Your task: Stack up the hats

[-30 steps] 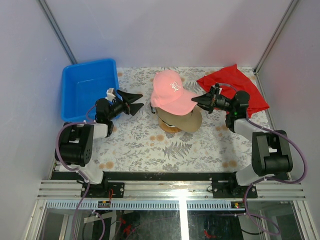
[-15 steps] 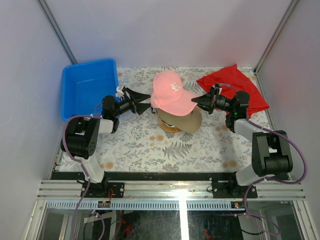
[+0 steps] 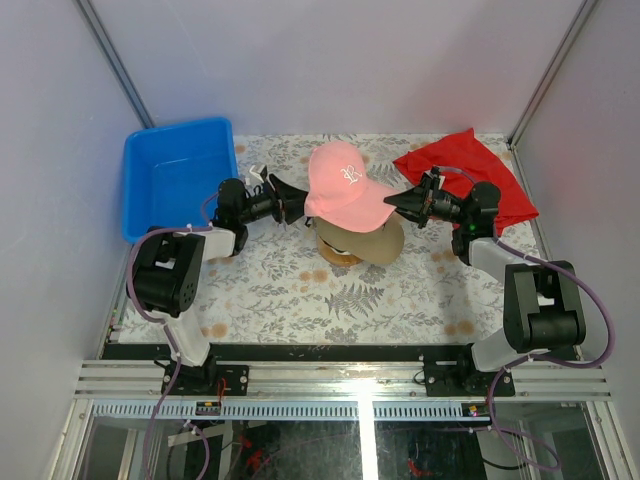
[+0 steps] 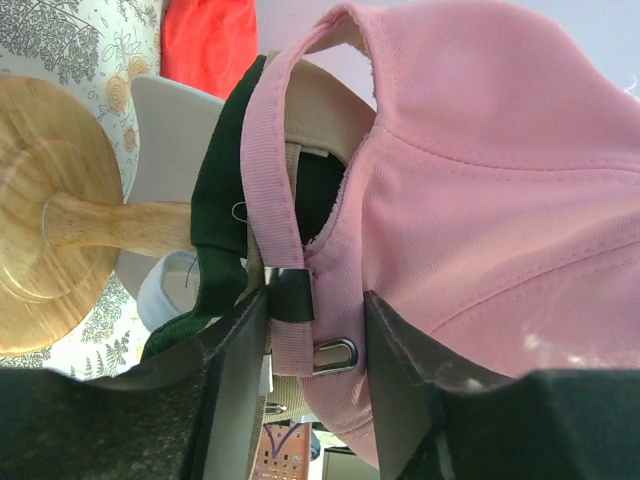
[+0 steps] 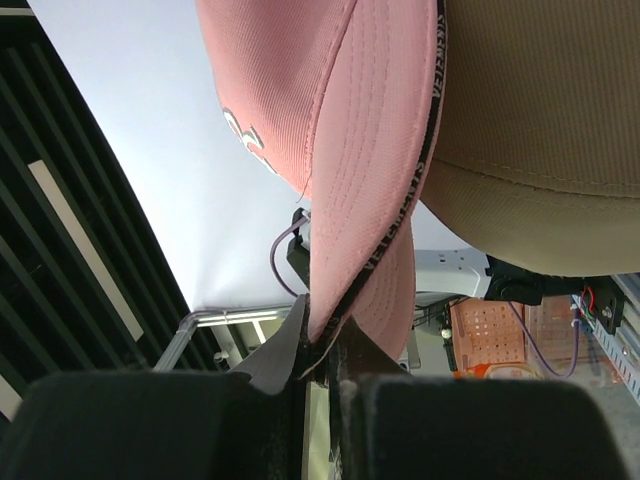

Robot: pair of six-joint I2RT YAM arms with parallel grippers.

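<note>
Item: pink cap (image 3: 342, 185), top of the stack, crown up, lying over the tan cap (image 3: 375, 240) on the stand (image 4: 50, 210) near mid-table. Beneath, in the left wrist view: green cap (image 4: 225, 190) and white cap (image 4: 165, 110), nested on the same stand. Attachments: right claw (image 5: 320, 345), clenched on the edge of the pink brim (image 5: 380, 200), with the tan crown just beside it; left claw (image 4: 315, 320), jaws apart and straddling the rear strap (image 4: 275, 230), one finger at the strap's dark tab, the other against the pink fabric, but nothing is gripped on that side yet. Surroundings: red cloth (image 3: 465, 175) behind the right arm, blue bin (image 3: 175, 180) behind the left, both well apart from the stack. Step in hand, as you may judge it: seating the fourth and last cap, which looks draped but not fully settled. Next move calls for you to pinch the strap, draw the back down evenly against the brim hold so the pink crown nests square on the tan, then let go on both sides without dragging the stack or tipping the stand.
</note>
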